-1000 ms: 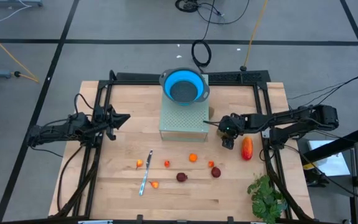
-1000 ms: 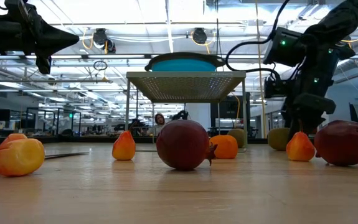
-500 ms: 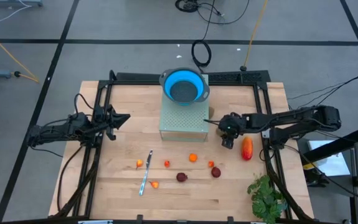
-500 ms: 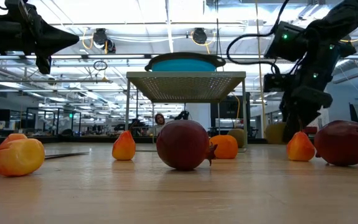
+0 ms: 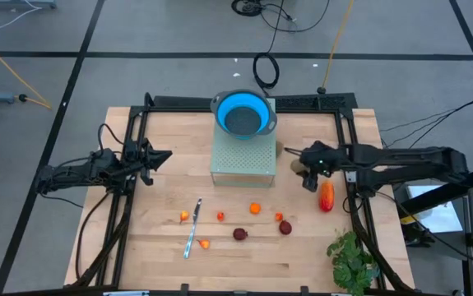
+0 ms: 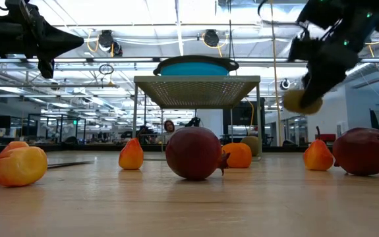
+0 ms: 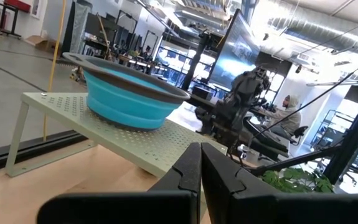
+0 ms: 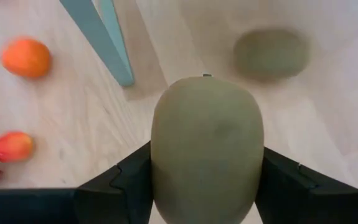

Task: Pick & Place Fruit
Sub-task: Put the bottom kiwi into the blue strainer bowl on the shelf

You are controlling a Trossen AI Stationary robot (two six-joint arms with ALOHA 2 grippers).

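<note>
Right gripper (image 6: 306, 92): sitting in the upper right of the low view, lifted clear of the table, fingers half-spread and clamping the olive-brown oval (image 8: 207, 146).
Olive-brown oval: hanging in the air right of the perforated stand (image 5: 242, 158) and its blue bowl (image 5: 243, 113).
Left gripper (image 5: 162, 155): waiting at centre-left of the high view, fingers pressed together, carrying nothing.
Other fruit: lying along the lower middle of the table (image 5: 154, 247); the red-orange-yellow oblong (image 5: 326, 196) is resting just below the right gripper in the high view.
</note>
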